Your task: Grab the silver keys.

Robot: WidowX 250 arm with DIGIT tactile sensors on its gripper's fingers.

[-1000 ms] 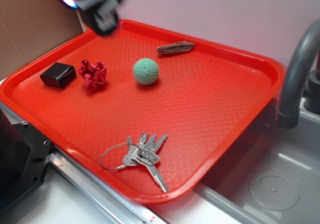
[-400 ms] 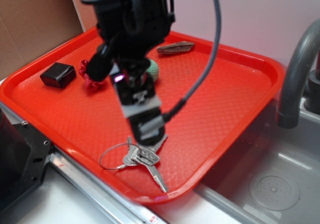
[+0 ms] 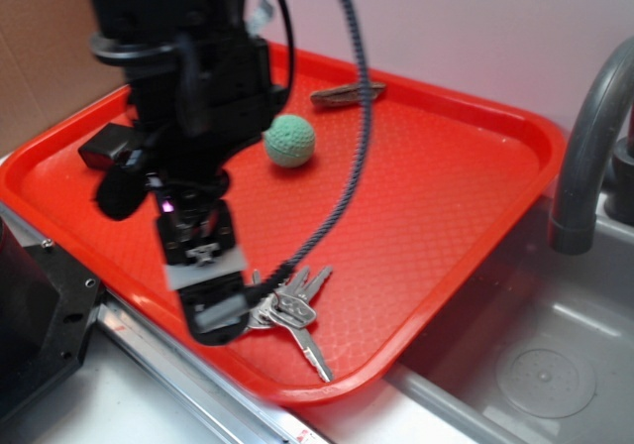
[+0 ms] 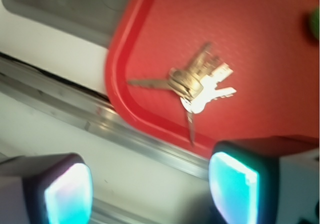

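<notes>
The silver keys lie on the red tray near its front edge; their wire ring is hidden behind my arm. In the wrist view the keys lie fanned out ahead of the fingers. My gripper hangs low over the tray's front edge, just left of the keys. In the wrist view my gripper is open and empty, its two glowing pads wide apart over the white counter and the tray rim.
A green ball and a flat grey-brown metal bar lie at the tray's back. A black block shows at the left behind the arm. A grey faucet and sink stand to the right. A metal counter rail runs along the front.
The arm has come down from the back left of the tray toward the front, then shifted left, so the gripper is now beside the keys. The keys have not moved.
</notes>
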